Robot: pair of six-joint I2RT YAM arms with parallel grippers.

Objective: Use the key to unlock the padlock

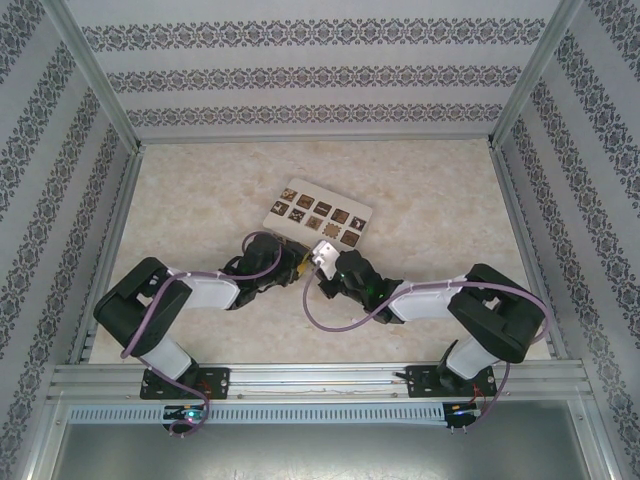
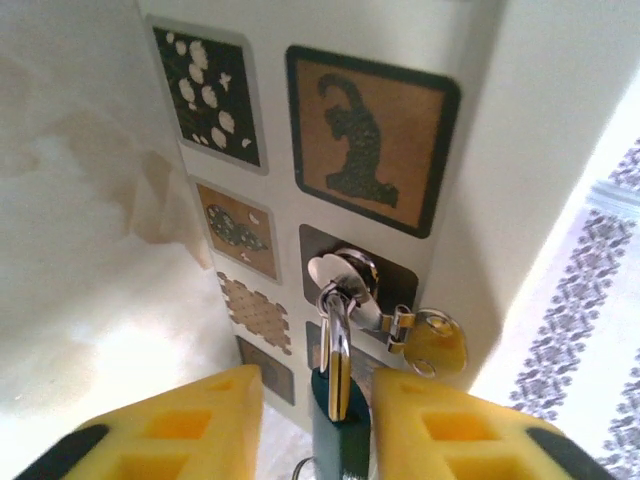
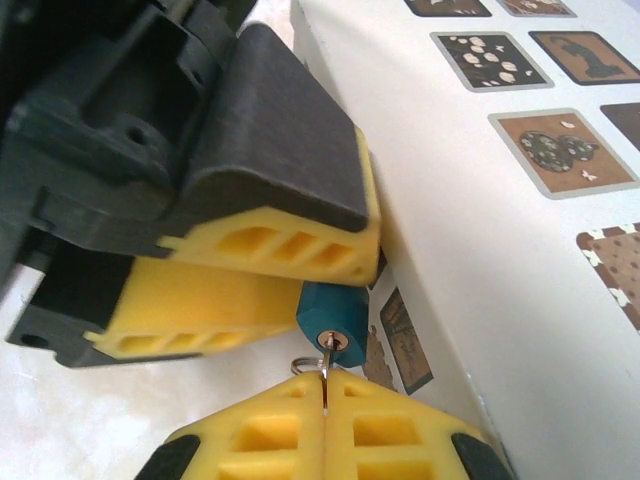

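The padlock [image 2: 340,435] has a teal-blue body, and its silver shackle [image 2: 338,345] passes through a metal staple [image 2: 345,275] on the white tiled box [image 2: 470,150]. My left gripper [image 2: 320,382] straddles the padlock body. Its right finger touches the body and a gap shows beside its left finger. In the right wrist view the padlock [image 3: 335,312] pokes out under the left arm's yellow fingers [image 3: 270,245]. The key [image 3: 325,358] sits in the keyhole. My right gripper [image 3: 325,378] is shut on the key, beside a small key ring [image 3: 304,366]. From above, both grippers [image 1: 290,268] [image 1: 332,276] meet at the box's near edge.
The white box [image 1: 322,212] with brown patterned tiles lies mid-table, just beyond both grippers. A hinged hasp plate [image 2: 435,345] hangs beside the staple. Aluminium rails [image 1: 320,378] and patterned walls [image 1: 50,170] enclose the pale marbled table [image 1: 440,190].
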